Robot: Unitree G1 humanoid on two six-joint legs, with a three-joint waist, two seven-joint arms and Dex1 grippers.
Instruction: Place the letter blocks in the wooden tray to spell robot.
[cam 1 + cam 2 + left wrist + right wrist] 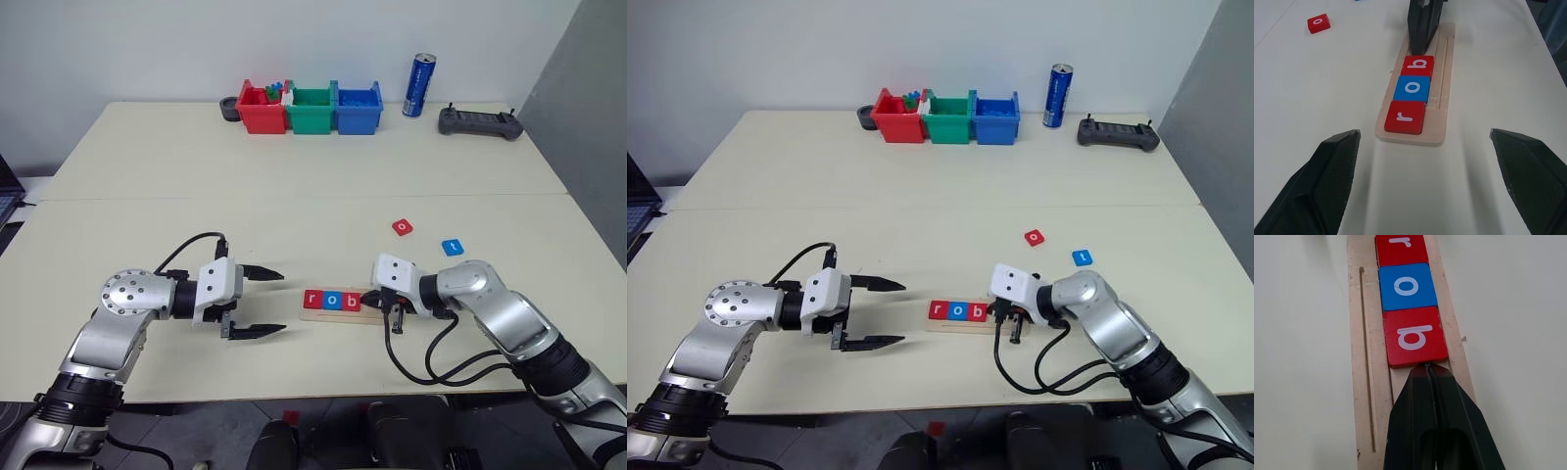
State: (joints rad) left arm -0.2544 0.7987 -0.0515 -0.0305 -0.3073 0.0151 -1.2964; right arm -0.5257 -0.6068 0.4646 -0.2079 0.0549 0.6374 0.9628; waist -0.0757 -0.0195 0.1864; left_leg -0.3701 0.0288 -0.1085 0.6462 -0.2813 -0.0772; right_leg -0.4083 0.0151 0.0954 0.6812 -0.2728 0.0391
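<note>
Pale desk (294,196): long pale wooden tray (1442,73) runs left-right, holding r-o-b tiles (1409,308). Right end effector (1426,377), pressed together and empty, touches b's edge. Loose red o tile (403,227) lies beyond it, nearer the right arm. Left end effector (257,304) spread.

Pale wood, glossy tiles, matt counter

The wooden tray (1364,333) is pale, unpainted, faintly grainy; the letter blocks (1414,338) look smooth and glossy; the counter (294,186) is matt cream; the can (419,85) at one o'clock is shiny metal.

Wooden tray (338,314) holds r, o, b; two letter blocks (403,227) loose.
</note>
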